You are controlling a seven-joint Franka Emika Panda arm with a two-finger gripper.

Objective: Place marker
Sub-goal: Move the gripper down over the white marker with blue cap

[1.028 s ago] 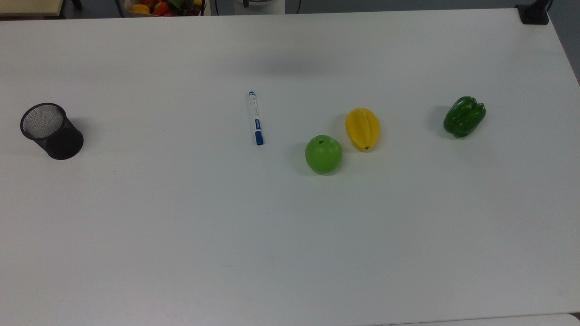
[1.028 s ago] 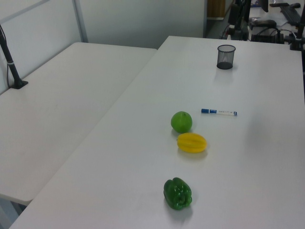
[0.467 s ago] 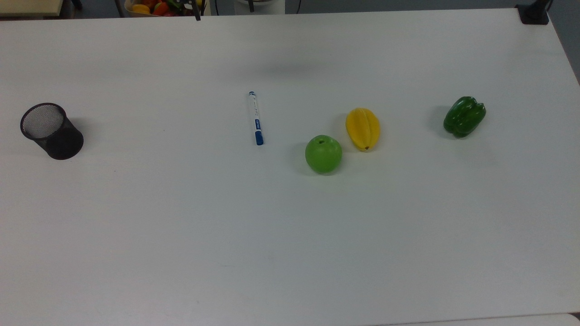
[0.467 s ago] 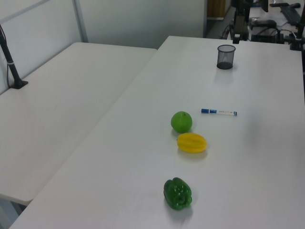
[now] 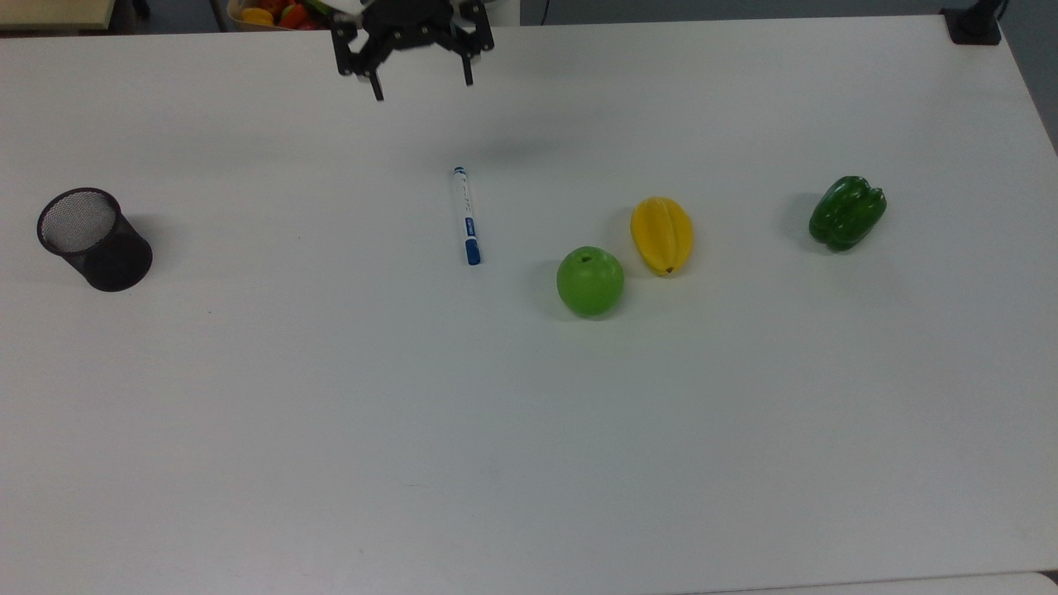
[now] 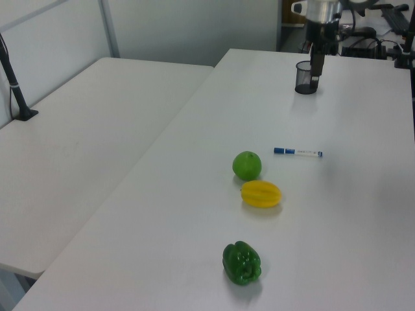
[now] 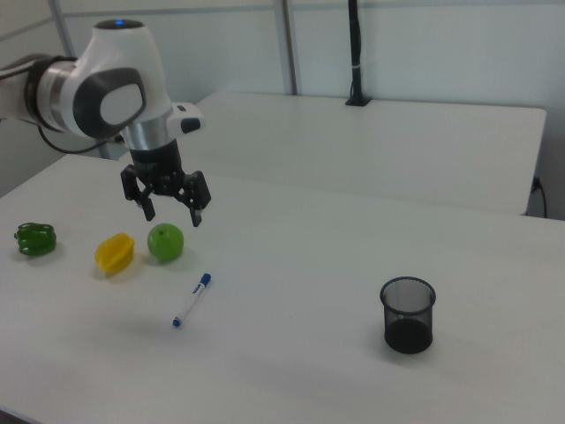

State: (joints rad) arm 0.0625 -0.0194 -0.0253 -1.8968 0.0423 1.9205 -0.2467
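Note:
The marker (image 5: 466, 215), a slim white pen with a blue cap, lies flat on the white table (image 5: 529, 430), capped end toward the top view's bottom edge. It also lies in the left view as the marker (image 6: 297, 152) and in the right view as the marker (image 7: 192, 300). My gripper (image 5: 423, 87) hangs open and empty above the table, toward the top view's upper edge, well apart from the marker. In the right view the gripper (image 7: 174, 216) appears above the green apple, fingers spread. In the left view the gripper (image 6: 316, 79) overlaps the mesh cup.
A black mesh cup (image 5: 93, 240) stands at the top view's far left. A green apple (image 5: 590, 281), a yellow fruit (image 5: 661, 235) and a green pepper (image 5: 846, 212) lie to the marker's right in the top view. A bin of toy food (image 5: 281, 12) sits beyond the table's far edge.
My gripper has come into the top view from its upper edge and now hangs over the table. The marker and the other objects have not moved.

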